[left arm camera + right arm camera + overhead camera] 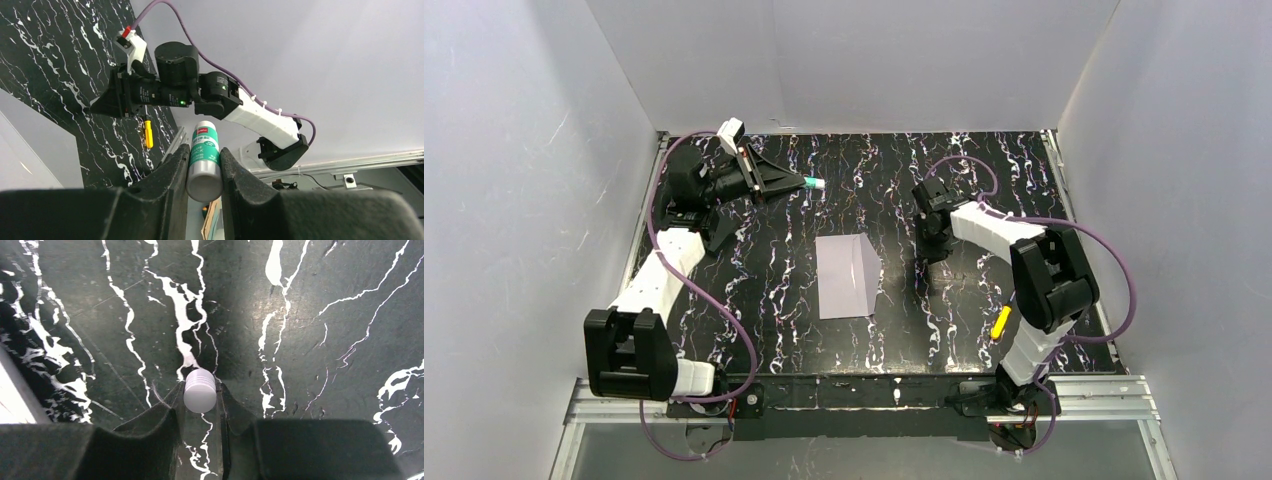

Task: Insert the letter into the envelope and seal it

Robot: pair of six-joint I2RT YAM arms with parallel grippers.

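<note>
The envelope lies flat on the table, between the two grippers: just to the left of the right gripper, and well apart from the left gripper, on its near right. A crease runs down it close to its right edge; whether the flap is up or folded over I cannot tell. No letter shows as a separate sheet in the overhead view, so it is probably already inside, which would leave only the sealing.

The left gripper is clamped on a glue stick, its fingers pressing both sides of the green-and-white tube. It holds the tube roughly level, off the table, with the tip pointing away from the wrist, likely so the open end stays free to be brought to the flap.

The right gripper is clamped on a small white cap, pinched between its fingertips and held low over bare marble. This looks like the cap of the glue stick, being set down on the table so it is out of the way while the glue is used.

Count: one envelope, one glue stick, one cap, two grippers, each with something in its grasp.
</note>
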